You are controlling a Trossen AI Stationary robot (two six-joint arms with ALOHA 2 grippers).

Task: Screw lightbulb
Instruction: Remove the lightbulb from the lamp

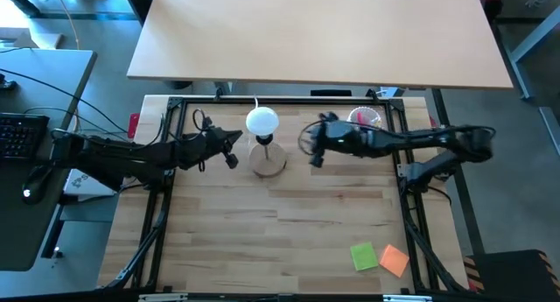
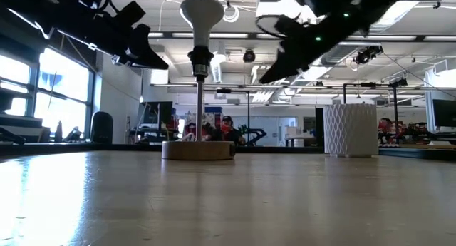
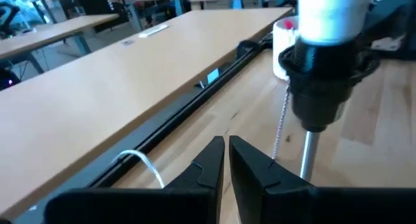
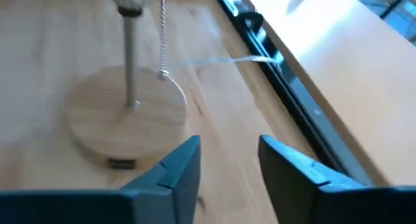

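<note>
The lightbulb (image 1: pixel 262 121) sits in its socket (image 2: pixel 201 60) at upper centre. The right gripper (image 1: pixel 313 151), fingers apart and empty, hangs beside it; the left gripper (image 1: pixel 232 147) waits pinched together. Any re-grip should close squarely around the globe, turning gently.

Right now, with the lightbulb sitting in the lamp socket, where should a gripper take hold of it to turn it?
Probably the lightbulb's round globe head, approached level from the right gripper's side with open fingers. The bulb stands upright, its neck sunk in the black socket, so only the globe is free.
</note>
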